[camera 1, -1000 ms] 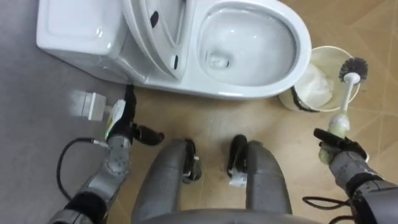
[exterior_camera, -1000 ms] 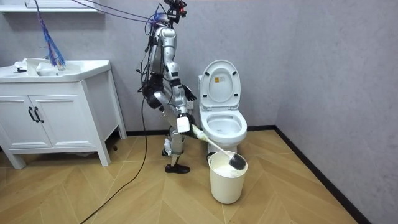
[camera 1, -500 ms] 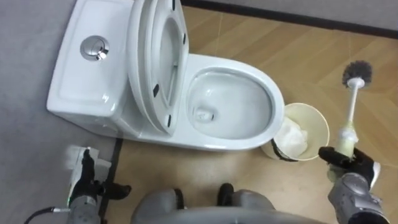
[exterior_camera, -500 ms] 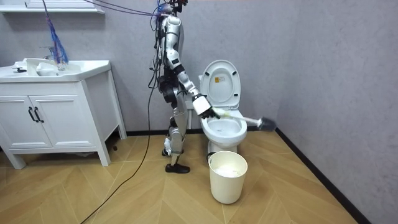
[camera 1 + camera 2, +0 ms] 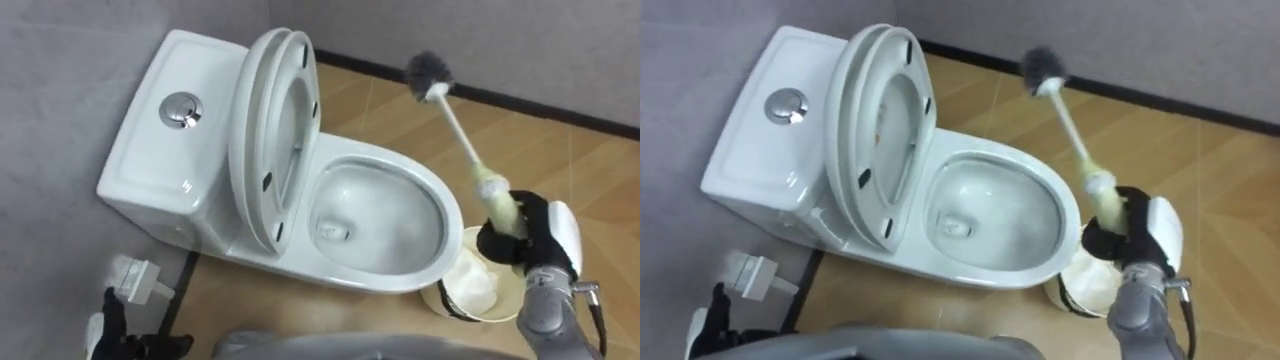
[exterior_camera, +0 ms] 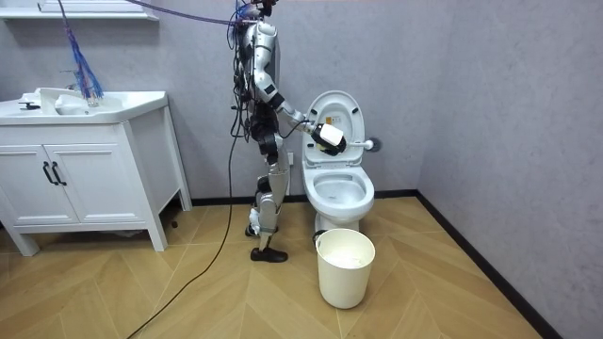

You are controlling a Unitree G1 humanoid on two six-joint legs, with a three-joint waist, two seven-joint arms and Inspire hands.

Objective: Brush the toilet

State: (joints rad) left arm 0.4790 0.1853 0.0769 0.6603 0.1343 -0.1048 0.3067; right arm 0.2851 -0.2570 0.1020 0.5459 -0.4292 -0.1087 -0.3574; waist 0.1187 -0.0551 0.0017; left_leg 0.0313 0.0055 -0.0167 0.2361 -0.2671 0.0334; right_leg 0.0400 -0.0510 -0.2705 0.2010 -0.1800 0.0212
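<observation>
**My head's two eyes look down; a third camera watches from across the room.**

The left eye view and right eye view sit side by side on my head, close above the toilet (image 5: 380,215) and facing steeply down. The cistern (image 5: 165,150) lies toward my left and the bin (image 5: 436,296) at the lower right. The two overlap almost wholly, with everything in the right eye set slightly further left. The room view stands well back on the wooden floor (image 6: 236,301), faces the grey wall (image 6: 424,85) and takes in most of me beside the toilet. All three share toilet, bin, and the toilet brush (image 5: 490,192) in my right robot hand (image 5: 530,240).
</observation>
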